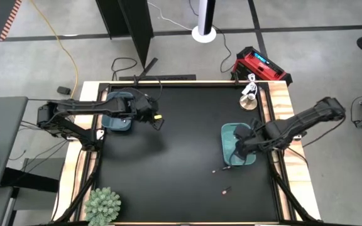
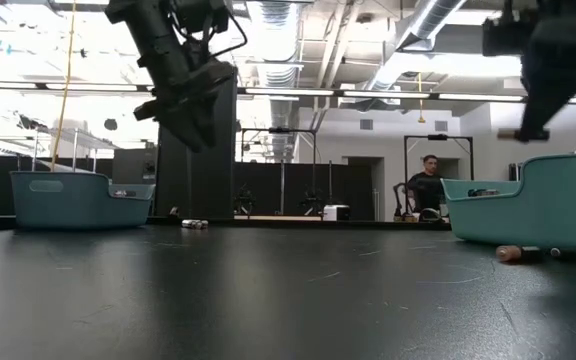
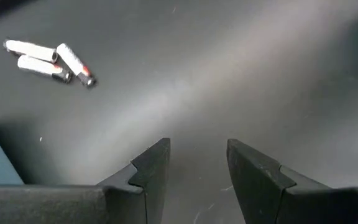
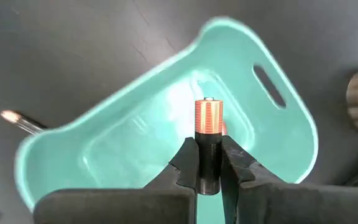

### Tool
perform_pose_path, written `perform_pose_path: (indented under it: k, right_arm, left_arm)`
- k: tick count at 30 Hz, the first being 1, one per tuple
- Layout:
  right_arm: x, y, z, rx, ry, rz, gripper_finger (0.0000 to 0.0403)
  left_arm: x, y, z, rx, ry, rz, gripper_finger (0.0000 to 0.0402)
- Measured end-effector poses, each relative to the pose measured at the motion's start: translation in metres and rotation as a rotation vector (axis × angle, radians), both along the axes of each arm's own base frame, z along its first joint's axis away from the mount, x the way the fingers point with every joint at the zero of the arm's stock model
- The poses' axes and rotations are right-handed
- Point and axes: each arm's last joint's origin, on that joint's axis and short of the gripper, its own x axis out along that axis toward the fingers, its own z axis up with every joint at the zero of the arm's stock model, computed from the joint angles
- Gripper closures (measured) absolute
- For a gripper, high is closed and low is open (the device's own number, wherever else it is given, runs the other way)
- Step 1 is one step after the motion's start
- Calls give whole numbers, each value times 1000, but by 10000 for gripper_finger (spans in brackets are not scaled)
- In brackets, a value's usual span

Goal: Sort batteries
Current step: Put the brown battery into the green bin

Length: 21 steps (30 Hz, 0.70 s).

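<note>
My right gripper (image 4: 207,163) hangs over the right teal bin (image 4: 166,143), shut on a dark battery with a copper end (image 4: 207,118). The same bin (image 1: 237,143) sits near the table's right edge. Two more dark batteries (image 1: 217,168) (image 1: 225,189) lie on the table near that bin, and they show beside it in the low view (image 2: 548,252). My left gripper (image 3: 197,163) is open above bare table next to the left teal bin (image 1: 117,119). Three whitish batteries (image 3: 48,61) lie together on the table ahead of it. My right gripper pinches the battery by its dark body (image 4: 207,169) between the two fingers, which come from above and point down. The copper end (image 4: 208,115) sticks out clear of the fingers. The battery is lifted clear, over the inside of the teal bin.
A silver metal object (image 1: 250,100) stands at the table's far right corner, beyond the right bin. A spiky green plant (image 1: 102,204) sits at the near left corner. The black table top (image 1: 181,150) lies between the two bins. A person stands far off in the room (image 2: 428,185).
</note>
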Motion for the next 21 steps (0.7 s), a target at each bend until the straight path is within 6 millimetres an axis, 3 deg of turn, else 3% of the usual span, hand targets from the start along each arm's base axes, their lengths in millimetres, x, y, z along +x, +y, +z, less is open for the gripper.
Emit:
perform_pose_path:
  k: [6,16,21]
  right_arm:
    - [2,-6,-19,28,26,-6,340]
    - [10,-3,-26,2,66,75,184]
    - [12,12,-16,-12,10,201,158]
  left_arm:
    - [-4,4,-10,-27,13,22,249]
    - [-2,2,-13,-39,-17,15,249]
    - [-1,0,-13,-41,-17,8,249]
